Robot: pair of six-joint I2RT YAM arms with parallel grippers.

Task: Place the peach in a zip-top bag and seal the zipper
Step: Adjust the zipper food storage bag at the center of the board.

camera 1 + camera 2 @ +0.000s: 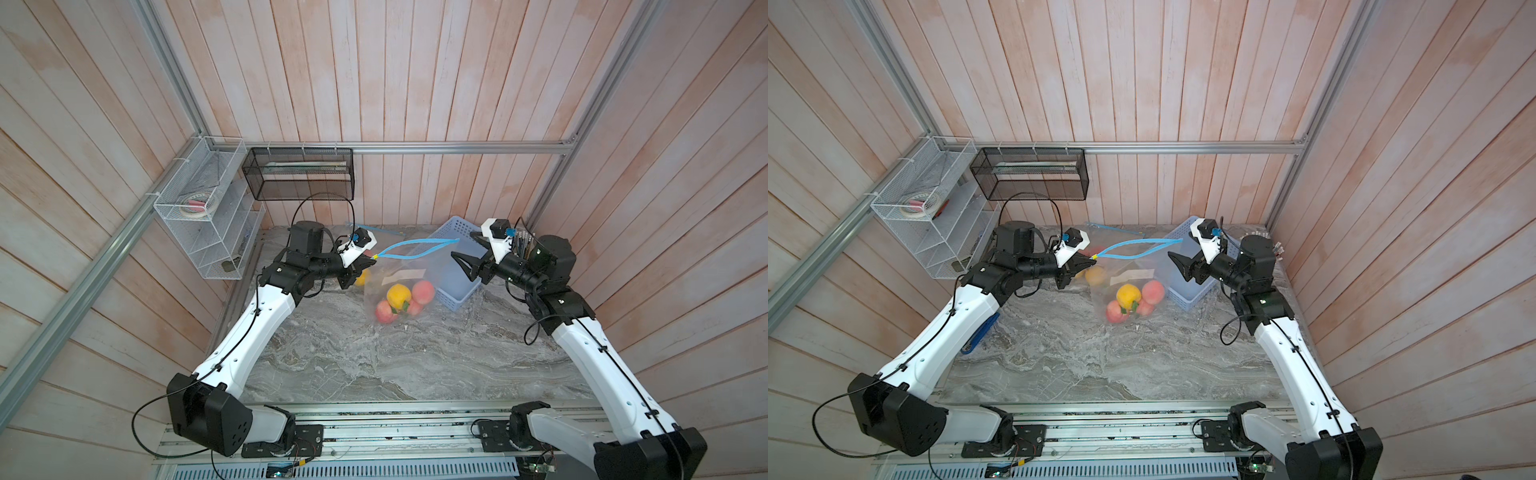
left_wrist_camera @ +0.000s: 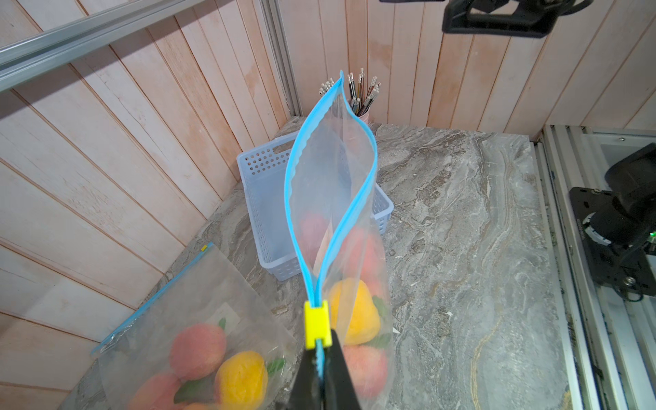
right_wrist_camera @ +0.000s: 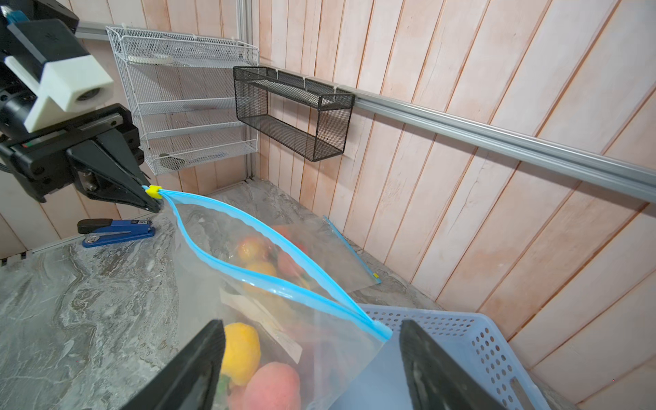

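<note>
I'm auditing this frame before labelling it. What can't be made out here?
- Number of peaches in the held bag: they overlap behind hazy plastic in every view.
- Most of the second bag: hidden behind the left pincer in both top views.
- Text on the label: too small or hazy everywhere.
- Body of the right pincer: cut off by the right wrist view's bottom edge.

This is looking like a robotics lab cell: aluminium profiles [image 1: 457, 147] are framing wood-panel walls [image 1: 415, 62], a white wire rack [image 1: 199, 232] is hanging from them, and two robot arms [image 1: 253, 328] [image 1: 598, 361] are standing on a rail [image 1: 395, 430] along the desk's [image 1: 374, 374] near edge.
</note>
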